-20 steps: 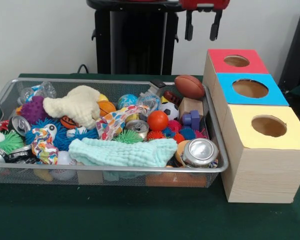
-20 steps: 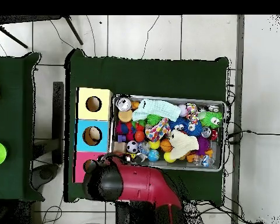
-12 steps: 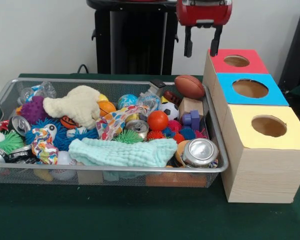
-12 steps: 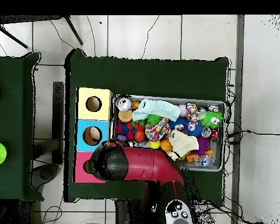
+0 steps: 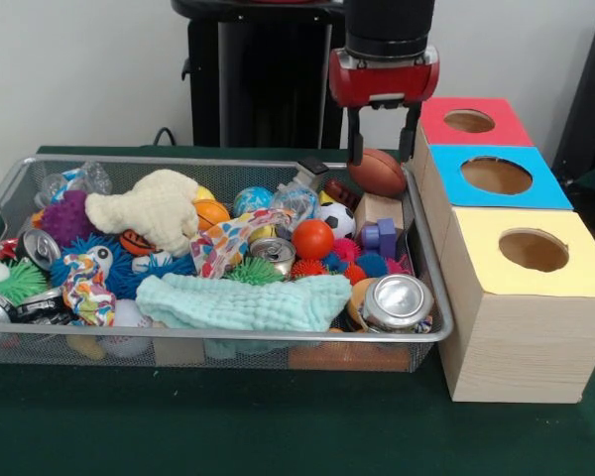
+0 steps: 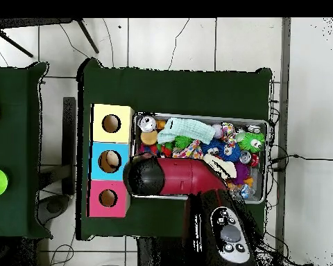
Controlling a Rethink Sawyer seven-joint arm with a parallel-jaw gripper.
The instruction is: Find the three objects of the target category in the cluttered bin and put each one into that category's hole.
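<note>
Covering table [image 5: 228,426]: dark green cloth; tiled floor [image 6: 197,41].

A green table [image 6: 176,90] stands on a white tiled floor [image 6: 197,41]; beside it, another green table [image 6: 13,138].

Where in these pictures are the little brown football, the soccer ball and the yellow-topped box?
Brown football [image 5: 376,172], front view, middle of its side.
Soccer ball [image 5: 336,219], front view, its white face.
Yellow-topped box [image 5: 496,223], front view, bare top beside the hole.
</note>
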